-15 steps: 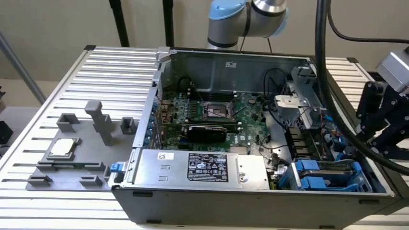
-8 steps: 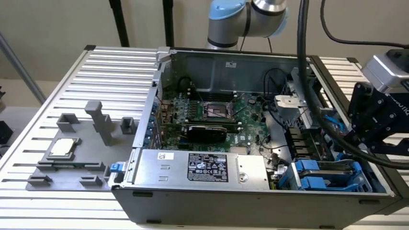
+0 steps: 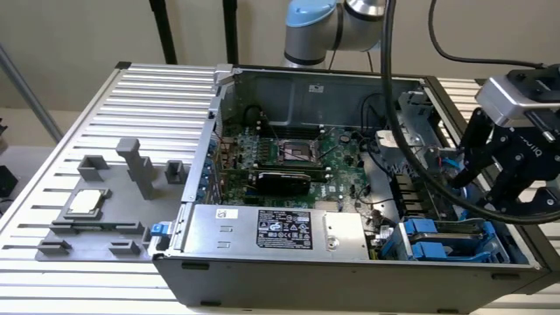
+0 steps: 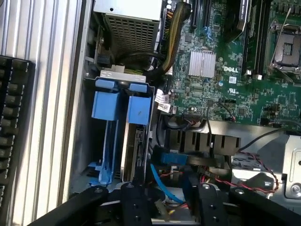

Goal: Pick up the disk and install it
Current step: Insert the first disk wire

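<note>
Blue plastic carrier frames disk [image 4: 132, 148], a grey metal slab standing on edge in drive bay [image 4: 87, 155], near mesh-faced power supply [image 4: 131, 28]. Black gripper [image 4: 167, 201] hovers just over it, matte fingers spread, pinching nothing. Thin blue cable [image 4: 157, 181] between them.

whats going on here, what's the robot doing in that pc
A robot arm's gripper hangs open over the drive bay at one corner of an open computer case. The disk, in its blue carrier, sits on edge in the bay beside a second blue carrier. The gripper holds nothing.
</note>
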Robot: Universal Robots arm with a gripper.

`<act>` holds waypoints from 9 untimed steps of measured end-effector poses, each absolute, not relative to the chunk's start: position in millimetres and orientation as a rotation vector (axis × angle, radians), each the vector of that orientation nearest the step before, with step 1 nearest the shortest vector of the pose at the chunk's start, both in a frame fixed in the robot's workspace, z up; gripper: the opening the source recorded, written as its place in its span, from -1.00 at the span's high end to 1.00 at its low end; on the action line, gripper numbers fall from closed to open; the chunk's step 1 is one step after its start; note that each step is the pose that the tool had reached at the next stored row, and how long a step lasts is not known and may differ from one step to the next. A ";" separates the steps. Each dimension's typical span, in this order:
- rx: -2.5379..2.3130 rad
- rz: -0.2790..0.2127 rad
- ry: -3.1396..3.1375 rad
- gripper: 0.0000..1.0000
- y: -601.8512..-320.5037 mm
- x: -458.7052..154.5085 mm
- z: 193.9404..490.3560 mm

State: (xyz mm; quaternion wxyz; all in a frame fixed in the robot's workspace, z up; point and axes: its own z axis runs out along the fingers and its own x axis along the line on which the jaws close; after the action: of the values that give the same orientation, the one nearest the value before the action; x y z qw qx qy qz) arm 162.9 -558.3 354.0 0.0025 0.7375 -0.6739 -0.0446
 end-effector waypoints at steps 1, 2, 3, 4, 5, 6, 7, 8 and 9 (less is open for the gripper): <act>2.314 -0.140 -2.113 -1.00 -558.6 159.2 354.0; 2.314 -0.139 -2.113 -1.00 -559.5 155.9 354.0; 2.314 -0.139 -2.113 -1.00 -561.3 153.4 354.1; 2.315 -0.138 -2.113 -1.00 -564.2 152.1 354.1; 2.315 -0.139 -2.114 -1.00 -568.0 151.5 354.0; 2.315 -0.139 -2.114 -1.00 -571.9 151.6 354.0; 2.316 -0.140 -2.114 -1.00 -576.2 151.6 354.0; 2.316 -0.141 -2.114 -1.00 -580.3 151.6 354.0; 2.317 -0.142 -2.115 -1.00 -584.0 151.7 354.1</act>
State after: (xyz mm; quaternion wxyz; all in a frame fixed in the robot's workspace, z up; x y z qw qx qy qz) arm 151.7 -584.0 354.1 0.0006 0.7378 -0.6735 -0.0454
